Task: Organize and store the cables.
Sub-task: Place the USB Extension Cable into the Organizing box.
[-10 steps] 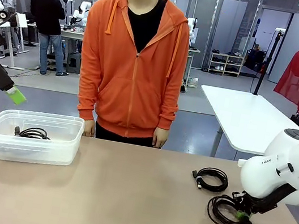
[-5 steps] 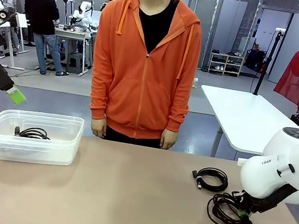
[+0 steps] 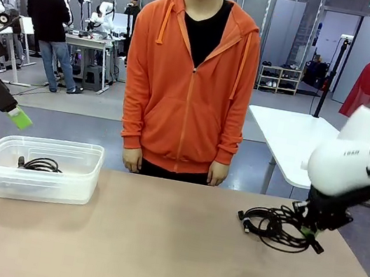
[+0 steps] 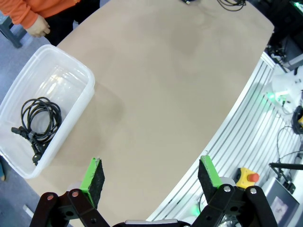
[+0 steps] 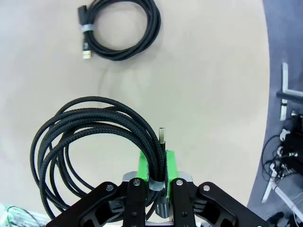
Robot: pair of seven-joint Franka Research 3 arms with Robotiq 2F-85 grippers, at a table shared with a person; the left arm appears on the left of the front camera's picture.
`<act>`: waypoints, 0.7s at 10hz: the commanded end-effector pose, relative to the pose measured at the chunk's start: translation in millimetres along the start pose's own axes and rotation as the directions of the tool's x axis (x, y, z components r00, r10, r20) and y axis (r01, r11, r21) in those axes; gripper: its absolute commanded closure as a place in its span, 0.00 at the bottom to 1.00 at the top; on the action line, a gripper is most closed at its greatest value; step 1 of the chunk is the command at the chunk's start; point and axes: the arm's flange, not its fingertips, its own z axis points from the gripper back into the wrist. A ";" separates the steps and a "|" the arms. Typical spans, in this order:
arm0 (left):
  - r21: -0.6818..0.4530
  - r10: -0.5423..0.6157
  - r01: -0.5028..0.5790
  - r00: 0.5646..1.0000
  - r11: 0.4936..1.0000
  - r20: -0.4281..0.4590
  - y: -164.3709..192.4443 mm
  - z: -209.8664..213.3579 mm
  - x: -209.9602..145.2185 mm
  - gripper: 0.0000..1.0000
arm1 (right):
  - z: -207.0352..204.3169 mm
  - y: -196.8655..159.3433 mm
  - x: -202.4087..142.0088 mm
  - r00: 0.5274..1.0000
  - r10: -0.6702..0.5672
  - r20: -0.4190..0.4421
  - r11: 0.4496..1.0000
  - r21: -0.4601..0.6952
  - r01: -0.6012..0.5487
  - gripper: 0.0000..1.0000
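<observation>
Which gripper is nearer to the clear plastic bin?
Left. The left gripper hangs open, high near the bin; the right gripper, shut on a cable coil, is far across the table.

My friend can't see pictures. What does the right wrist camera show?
The right end effector is shut on a coiled cable over the table. A second cable lies on the table beyond it.

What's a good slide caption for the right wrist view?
Right gripper shut on a coiled black cable, a second coil lying on the table beyond.
</observation>
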 end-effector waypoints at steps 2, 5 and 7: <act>-0.005 -0.001 0.001 1.000 1.000 0.005 -0.5 0.4 0.1 0.00 | 19.6 62.8 6.6 0.998 -0.056 0.011 0.998 0.002 0.056 0.94; -0.005 -0.001 0.001 1.000 1.000 0.005 -0.5 0.4 0.1 0.00 | 10.2 136.5 5.1 1.000 0.025 0.017 0.999 0.021 -0.025 0.94; -0.005 -0.001 0.001 1.000 1.000 0.005 -0.5 0.4 0.1 0.00 | 5.4 188.6 -4.7 0.997 0.056 0.044 0.998 0.009 -0.056 0.94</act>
